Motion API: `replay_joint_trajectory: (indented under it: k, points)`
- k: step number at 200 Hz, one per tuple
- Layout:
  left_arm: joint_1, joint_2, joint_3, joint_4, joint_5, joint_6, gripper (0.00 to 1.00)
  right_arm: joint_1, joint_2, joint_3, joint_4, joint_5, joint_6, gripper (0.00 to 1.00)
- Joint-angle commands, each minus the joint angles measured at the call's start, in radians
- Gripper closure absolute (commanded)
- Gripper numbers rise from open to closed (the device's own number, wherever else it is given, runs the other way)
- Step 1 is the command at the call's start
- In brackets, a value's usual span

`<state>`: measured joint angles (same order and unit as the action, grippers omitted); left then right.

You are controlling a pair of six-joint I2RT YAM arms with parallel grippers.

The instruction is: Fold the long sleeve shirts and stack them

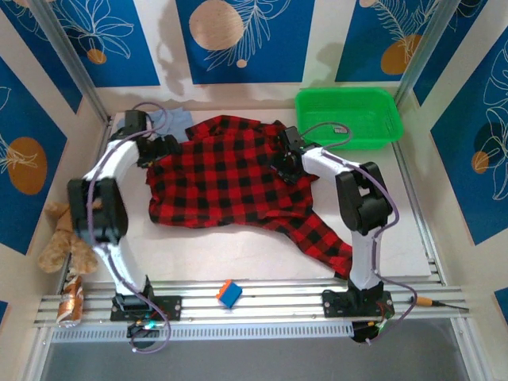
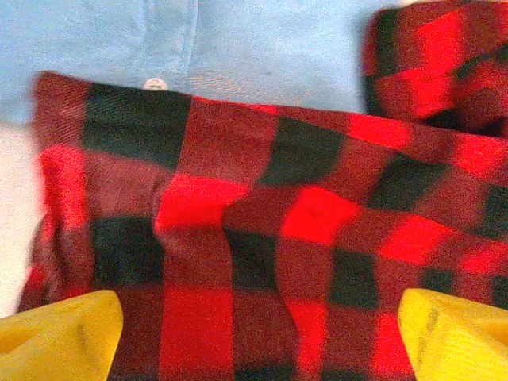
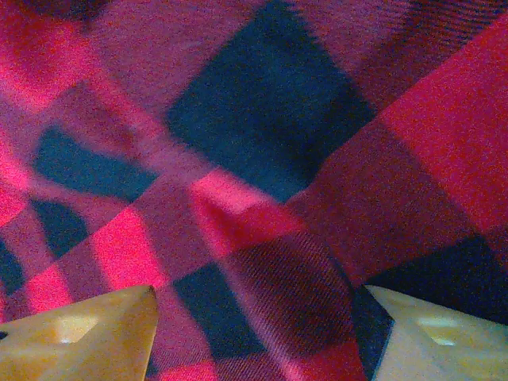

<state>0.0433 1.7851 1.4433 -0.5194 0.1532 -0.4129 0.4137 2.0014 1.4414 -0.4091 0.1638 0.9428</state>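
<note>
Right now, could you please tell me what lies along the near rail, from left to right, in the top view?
Can → left arm's base → blue block → right arm's base.

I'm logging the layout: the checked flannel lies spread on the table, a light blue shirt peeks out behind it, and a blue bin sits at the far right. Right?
Not quite. The bin is green, not blue, as the top external view shows. The flannel does lie spread, with the light blue shirt peeking out behind it.
</note>
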Motion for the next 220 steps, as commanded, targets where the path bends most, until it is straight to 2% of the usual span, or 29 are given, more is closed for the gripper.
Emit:
replay_joint_trajectory:
  k: [1,29,46,70,91,124,156,174,201,220]
  points:
    - [0.01,-0.262,-0.102,-0.092,0.112,-0.023,0.08,0.015,-0.139,-0.001,0.006,-0.021,-0.137,0.32]
    - [0.013,-0.503,-0.331,-0.178,0.122,-0.055,0.07,0.027,-0.251,-0.007,-0.125,-0.002,-0.306,0.31]
    - [0.015,-0.618,-0.454,-0.213,0.144,-0.093,0.08,0.02,-0.335,-0.059,-0.207,0.062,-0.374,0.21]
    - [0.016,-0.712,-0.608,-0.222,0.169,-0.159,0.11,-0.024,-0.464,-0.185,-0.234,0.004,-0.412,0.19]
    - [0.018,-0.727,-0.692,-0.198,0.213,-0.219,0.14,-0.034,-0.553,-0.28,-0.259,-0.011,-0.43,0.18]
    - [0.03,-0.75,-0.74,-0.217,0.184,-0.253,0.19,-0.042,-0.646,-0.393,-0.256,-0.063,-0.427,0.16]
    - [0.061,-0.788,-0.756,-0.275,0.157,-0.236,0.2,-0.055,-0.654,-0.437,-0.251,-0.08,-0.424,0.16]
    - [0.108,-0.782,-0.784,-0.24,0.171,-0.237,0.23,-0.075,-0.632,-0.446,-0.255,-0.086,-0.411,0.16]
    - [0.134,-0.728,-0.814,-0.128,0.193,-0.272,0.31,-0.124,-0.626,-0.469,-0.272,-0.077,-0.386,0.16]
    - [0.135,-0.68,-0.831,-0.036,0.213,-0.315,0.44,-0.147,-0.636,-0.487,-0.311,-0.056,-0.362,0.17]
